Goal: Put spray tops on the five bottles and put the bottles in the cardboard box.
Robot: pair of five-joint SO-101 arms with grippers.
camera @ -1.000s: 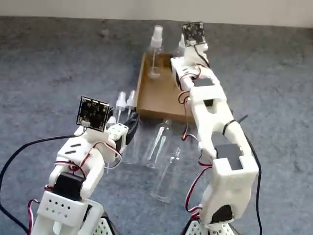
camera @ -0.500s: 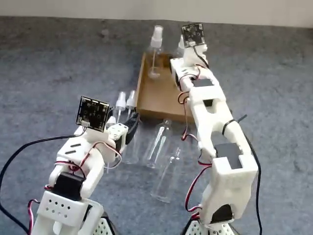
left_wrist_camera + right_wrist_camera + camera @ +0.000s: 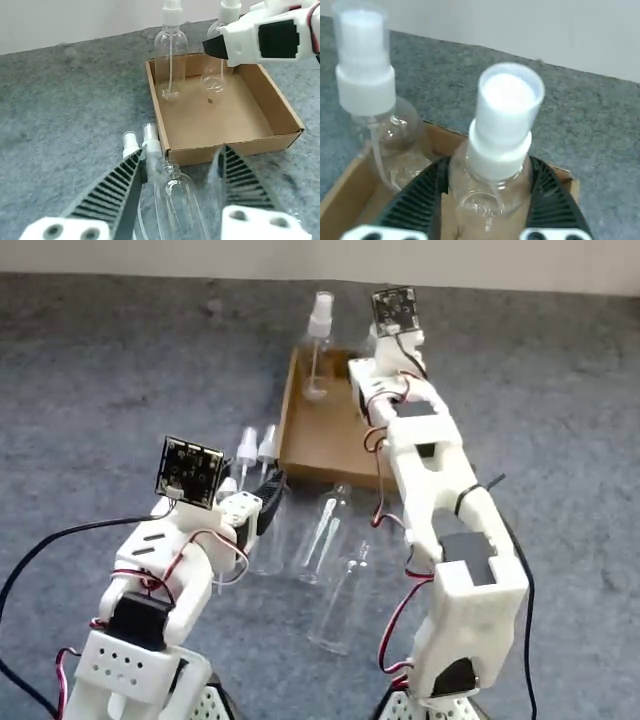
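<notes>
The cardboard box (image 3: 300, 445) lies open at mid-table. A clear bottle with a spray top (image 3: 318, 345) stands in its far left corner. Beside it my right gripper (image 3: 490, 170) is opening around a second capped bottle (image 3: 500, 145), upright over the box floor (image 3: 220, 110). My left gripper (image 3: 181, 152) is open just short of the box, its jaws either side of an uncapped bottle (image 3: 175, 200) lying on the carpet. Two loose spray tops (image 3: 142, 142) rest just ahead of its left jaw.
Two more uncapped clear bottles (image 3: 325, 530) (image 3: 345, 600) lie between the arms, near the box's front wall. The grey carpet (image 3: 120, 380) is bare to the left and to the right (image 3: 560, 420) of the box. A pale wall edges the far side.
</notes>
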